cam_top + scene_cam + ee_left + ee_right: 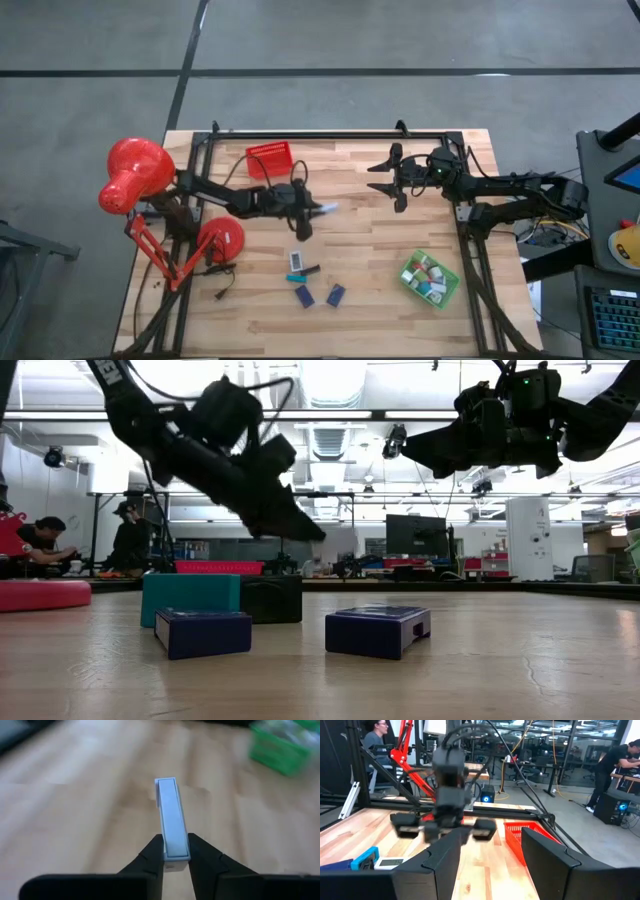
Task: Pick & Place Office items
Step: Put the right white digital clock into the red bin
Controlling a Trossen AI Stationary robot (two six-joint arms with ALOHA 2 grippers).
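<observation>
My left gripper (312, 211) hovers over the table's middle, shut on a long white block (326, 208), which shows clearly in the left wrist view (171, 815). My right gripper (384, 178) is open, raised above the table's far right part and touching nothing. Two navy blocks (304, 296) (336, 294), a white piece with a grey screen, a teal piece and a black piece (305, 272) lie flat on the table near its near edge. In the low view the navy blocks (203, 632) (378, 630) sit in front of a teal block (190, 598). My left gripper pinches the white block between its two fingers (150, 857) at one end (176, 851). The block's length runs along the fingers and sticks out well past their tips. It is lifted clear of the table, pointing toward the table's right.
A green tray (412, 282) with several small pieces stands near the right near corner. A red tray (268, 160) sits at the far edge, left of centre. A big red desk lamp (135, 175) and its base (220, 240) fill the left side. Bare wood lies between the grippers.
</observation>
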